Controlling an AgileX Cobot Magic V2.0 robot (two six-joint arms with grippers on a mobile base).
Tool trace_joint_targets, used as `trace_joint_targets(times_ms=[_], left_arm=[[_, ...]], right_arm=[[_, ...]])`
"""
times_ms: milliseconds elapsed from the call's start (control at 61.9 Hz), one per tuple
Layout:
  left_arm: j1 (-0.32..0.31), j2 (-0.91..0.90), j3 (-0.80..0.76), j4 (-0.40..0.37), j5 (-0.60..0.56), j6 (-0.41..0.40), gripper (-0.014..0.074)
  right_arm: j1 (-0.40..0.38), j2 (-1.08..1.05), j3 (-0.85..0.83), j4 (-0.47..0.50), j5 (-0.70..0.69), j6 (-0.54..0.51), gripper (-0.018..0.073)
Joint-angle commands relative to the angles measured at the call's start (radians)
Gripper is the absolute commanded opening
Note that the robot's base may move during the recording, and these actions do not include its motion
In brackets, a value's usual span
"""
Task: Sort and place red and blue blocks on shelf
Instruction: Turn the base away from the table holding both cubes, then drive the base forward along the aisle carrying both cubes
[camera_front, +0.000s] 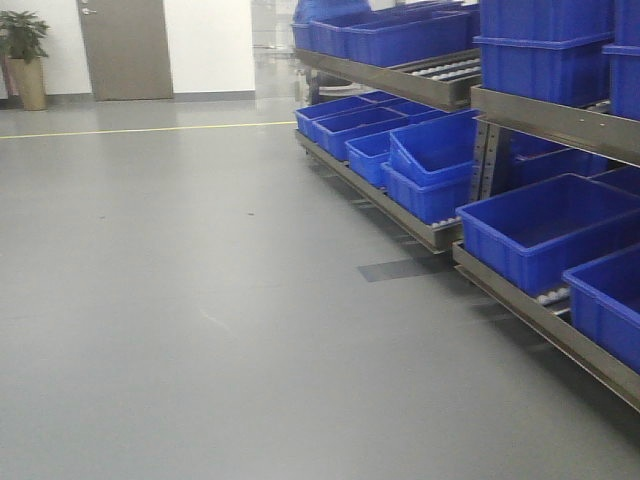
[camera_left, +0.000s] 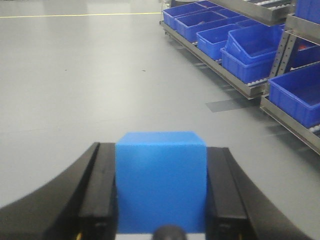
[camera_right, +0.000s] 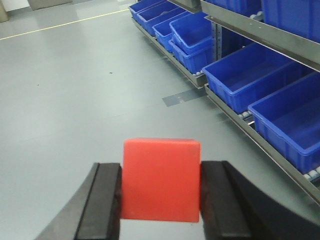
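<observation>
Grey glossy floor (camera_front: 200, 300) fills most of your front view. Start at the fingers: your left gripper (camera_left: 161, 200) has its two black pads (camera_left: 102, 195) pressed against the sides of the one blue block (camera_left: 161, 175), pinching it above the floor. Your right gripper (camera_right: 161, 205) does the same, its two pads (camera_right: 107, 200) clamped on the one red block (camera_right: 161, 180). That makes two cubes, one per gripper, and neither is on the shelf (camera_front: 555, 120).

Further out, the shelf stands along your right in two steel sections set end to end, with roller tracks showing on the tiers. It is loaded with blue bins (camera_front: 546, 225); they overlap too much for an exact count, and one tilted bin (camera_front: 432, 148) leans on its neighbours.

On the floor you have one yellow line (camera_front: 150, 130) and one dark patch (camera_front: 395, 268) near the rack. At the far wall stand one door (camera_front: 125, 45) and one potted plant (camera_front: 22, 50).
</observation>
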Motion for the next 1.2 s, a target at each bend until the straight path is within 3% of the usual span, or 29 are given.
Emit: trace_joint_targets(times_ms=[0, 1180], left_arm=[[0.0, 0.002, -0.03, 0.003, -0.084, -0.003, 0.0127], [0.0, 0.002, -0.03, 0.003, -0.084, -0.003, 0.0127]], right_arm=[[-0.005, 0.002, -0.031, -0.017, -0.094, -0.003, 0.0059], [-0.005, 0.002, -0.031, -0.017, -0.094, -0.003, 0.0059]])
